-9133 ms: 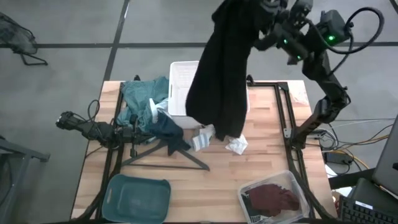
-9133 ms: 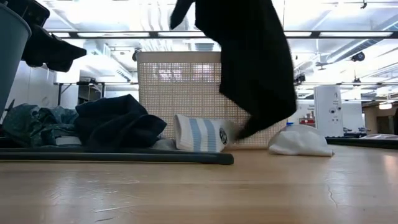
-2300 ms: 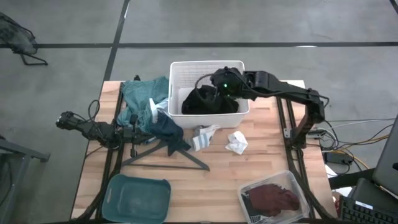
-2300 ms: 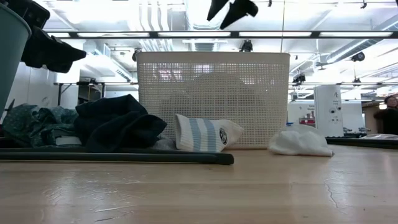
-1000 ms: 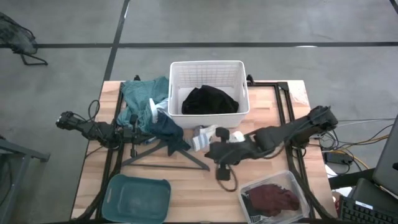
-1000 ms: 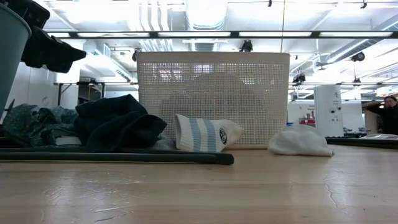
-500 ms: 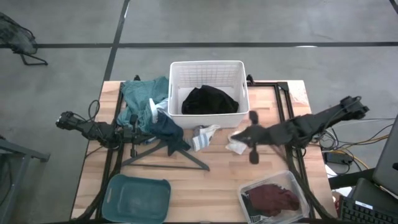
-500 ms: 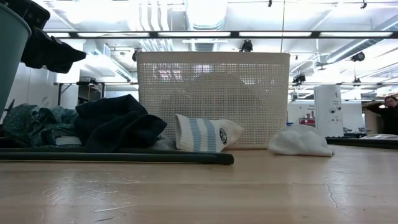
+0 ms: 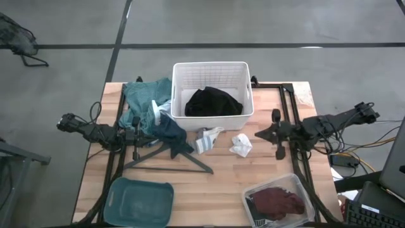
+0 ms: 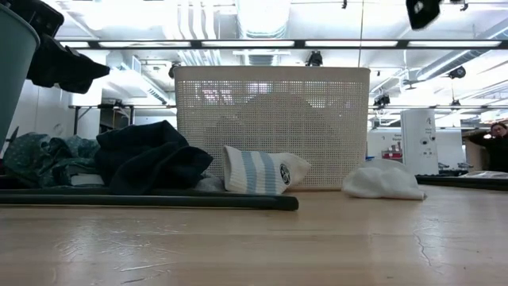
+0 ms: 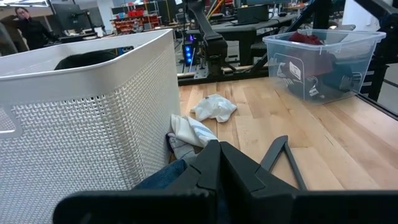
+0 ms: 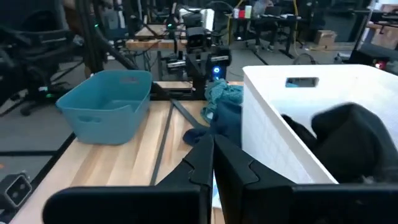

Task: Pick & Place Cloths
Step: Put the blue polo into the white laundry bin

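A black cloth [image 9: 213, 101] lies inside the white basket [image 9: 180, 79]. The teal-green cloth [image 9: 144, 95] and the navy cloth [image 9: 169, 130] are heaped at the table's left, the navy one resting on the grey hanger [image 9: 171, 159]. A striped piece [image 9: 205, 140] and a small white piece [image 9: 240, 145] lie in front of the basket. The maroon cloth [image 9: 276, 202] sits in a clear bin [image 9: 304, 190]. My right gripper [image 9: 258, 134] hangs shut and empty above the table, right of the white piece. My left gripper [image 9: 140, 135] waits shut by the navy cloth.
A teal tub [image 9: 140, 201] stands at the near left corner, the clear bin at the near right. The hanger lies across the middle left. Bare wood [image 9: 221, 180] shows between the tub and the bin. Black frame rails [image 9: 292, 107] run along the table's right side.
My right gripper has swung from near the table's middle front, past the small white piece, toward the right edge, staying shut and empty. In the low view it has come into sight at the top right. The black cloth has gone into the white basket; the other cloths have not moved.
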Controlling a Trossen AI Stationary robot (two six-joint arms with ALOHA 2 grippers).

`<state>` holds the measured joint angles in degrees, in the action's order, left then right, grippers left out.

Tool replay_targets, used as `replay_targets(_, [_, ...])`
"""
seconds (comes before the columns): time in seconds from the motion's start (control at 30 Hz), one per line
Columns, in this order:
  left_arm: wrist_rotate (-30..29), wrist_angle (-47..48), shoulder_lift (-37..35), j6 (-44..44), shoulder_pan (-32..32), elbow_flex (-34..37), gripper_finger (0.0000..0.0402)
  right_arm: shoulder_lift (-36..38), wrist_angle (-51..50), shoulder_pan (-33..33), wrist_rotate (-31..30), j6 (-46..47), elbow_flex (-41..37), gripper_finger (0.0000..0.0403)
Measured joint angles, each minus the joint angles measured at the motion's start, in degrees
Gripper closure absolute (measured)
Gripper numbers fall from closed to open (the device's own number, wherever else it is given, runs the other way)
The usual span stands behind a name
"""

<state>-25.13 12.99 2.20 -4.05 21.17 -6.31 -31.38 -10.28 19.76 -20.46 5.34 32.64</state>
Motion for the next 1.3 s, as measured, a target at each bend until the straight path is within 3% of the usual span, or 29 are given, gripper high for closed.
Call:
replay_targets(0.4, [-0.01,-0.01,-0.02,0.00,-0.02,0.00,0.0390,17.29,0.11,-0.32,0.03,-2.32,-9.20,0.0394])
replay_targets(0.6, [-0.02,-0.02,0.00,0.00,-0.02,0.00,0.0390,23.03,-0.18,-0.26,-0.13,2.87,-11.90,0.0394])
replay_targets(1.3, [0.00,0.00,-0.02,-0.01,-0.07,0.00,0.0390,24.82,-0.20,-0.27,-0.49,3.67,-23.24,0.0394])
